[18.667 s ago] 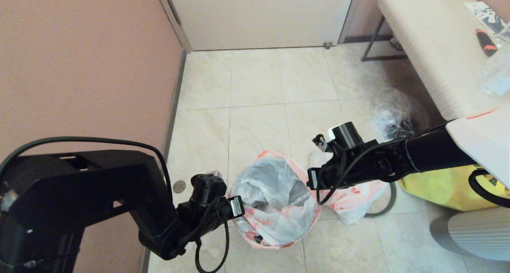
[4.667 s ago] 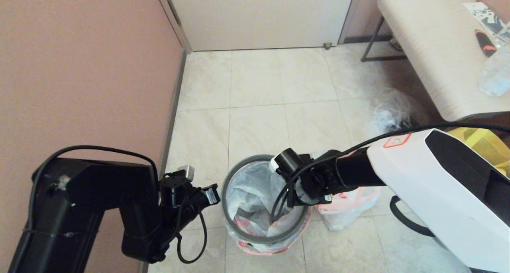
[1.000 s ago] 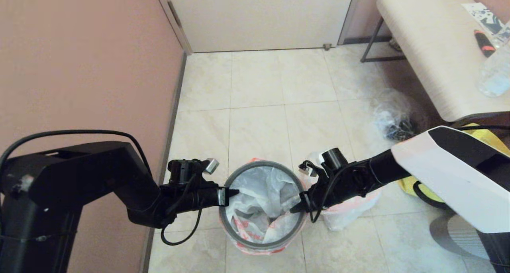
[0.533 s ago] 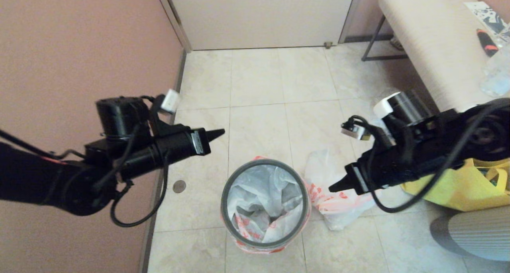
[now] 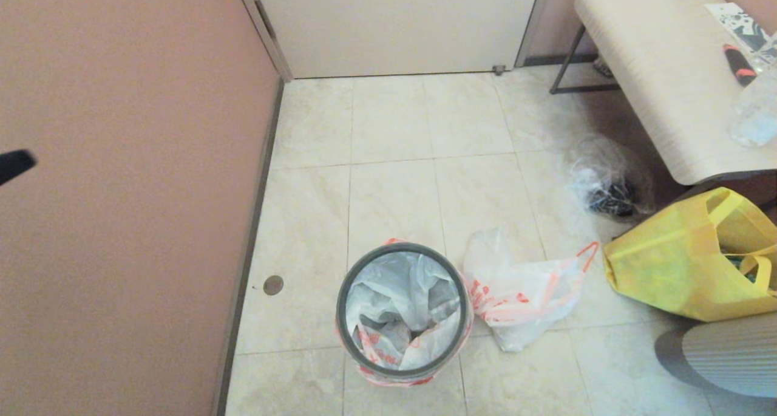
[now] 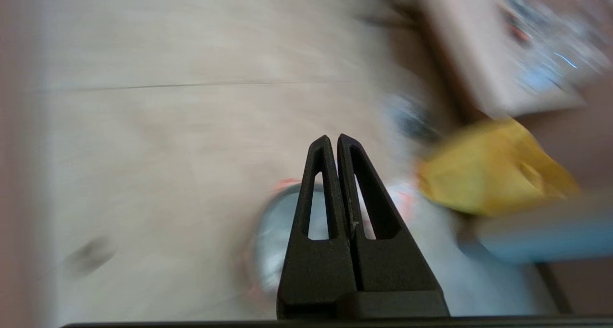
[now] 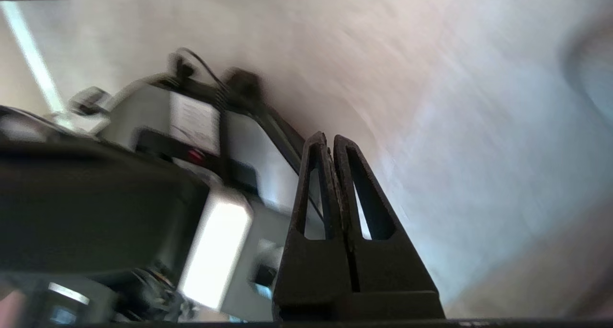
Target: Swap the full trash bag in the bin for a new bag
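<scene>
On the tiled floor, we see the bin (image 5: 403, 311) lined with the new bag (image 5: 400, 306), the full trash bag (image 5: 522, 297) just beside it; left gripper (image 6: 333, 143) and right gripper (image 7: 329, 142) pressed closed, empty.

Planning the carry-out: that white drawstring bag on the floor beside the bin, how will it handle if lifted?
The full trash bag lies slumped and creased, so probably floppy. It looks thin and loosely filled, so likely light. Its orange-red drawstring loop sticks out, probably the easiest grab.
</scene>
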